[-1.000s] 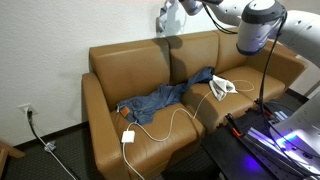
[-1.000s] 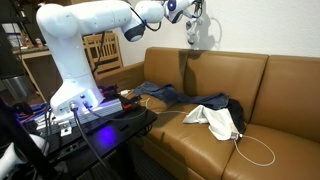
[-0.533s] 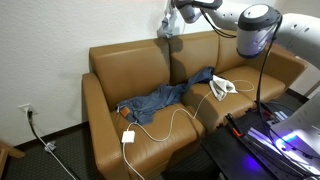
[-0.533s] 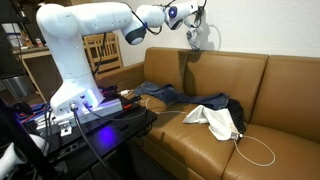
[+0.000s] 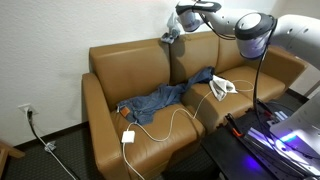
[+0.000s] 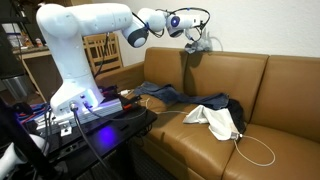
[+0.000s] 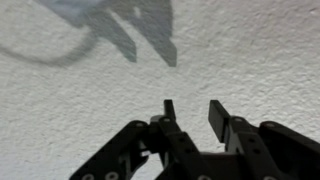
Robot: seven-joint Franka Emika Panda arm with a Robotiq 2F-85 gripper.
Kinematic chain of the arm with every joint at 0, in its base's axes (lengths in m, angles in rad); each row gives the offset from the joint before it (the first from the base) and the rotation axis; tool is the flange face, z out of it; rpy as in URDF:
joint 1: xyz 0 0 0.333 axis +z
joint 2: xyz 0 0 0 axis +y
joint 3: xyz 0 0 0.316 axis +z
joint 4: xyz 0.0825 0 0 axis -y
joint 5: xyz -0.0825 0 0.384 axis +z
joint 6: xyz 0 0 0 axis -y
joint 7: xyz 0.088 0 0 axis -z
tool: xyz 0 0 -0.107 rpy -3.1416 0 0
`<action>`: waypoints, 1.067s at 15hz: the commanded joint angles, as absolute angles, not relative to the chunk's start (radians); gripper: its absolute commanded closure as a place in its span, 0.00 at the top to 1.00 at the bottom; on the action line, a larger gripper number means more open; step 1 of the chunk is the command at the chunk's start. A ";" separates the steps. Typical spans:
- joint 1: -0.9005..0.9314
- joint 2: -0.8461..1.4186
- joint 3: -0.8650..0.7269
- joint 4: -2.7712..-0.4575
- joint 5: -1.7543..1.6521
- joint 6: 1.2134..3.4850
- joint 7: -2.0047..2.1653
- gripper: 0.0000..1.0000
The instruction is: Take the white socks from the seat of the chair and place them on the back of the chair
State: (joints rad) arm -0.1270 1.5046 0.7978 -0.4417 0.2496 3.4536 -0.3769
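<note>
The end effector (image 7: 193, 115) stood open and empty, its fingers apart in front of a white wall (image 7: 70, 90). In both exterior views the white socks (image 5: 171, 38) rested on the top edge of the brown sofa's backrest (image 5: 130, 62), just below the end effector. Blue jeans (image 5: 160, 98) lay on the seat.

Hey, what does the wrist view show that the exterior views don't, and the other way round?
Only the wrist view: the black gripper close up, its two fingers apart with nothing between them, and dark shadows cast on the white textured wall. Only the exterior views: the brown leather sofa, blue jeans on its seat, a white cloth beside them, and a pale sock at the top of the sofa's back. Shared: the gripper and the wall.
</note>
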 commanded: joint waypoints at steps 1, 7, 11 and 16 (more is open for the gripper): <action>-0.146 1.460 0.711 -0.519 0.491 3.454 -0.417 0.73; -0.127 1.394 0.642 -0.468 0.677 3.454 -0.379 1.00; -0.085 1.366 0.660 -0.369 0.596 3.454 -0.325 1.00; -0.077 1.345 0.656 -0.382 0.595 3.454 -0.332 1.00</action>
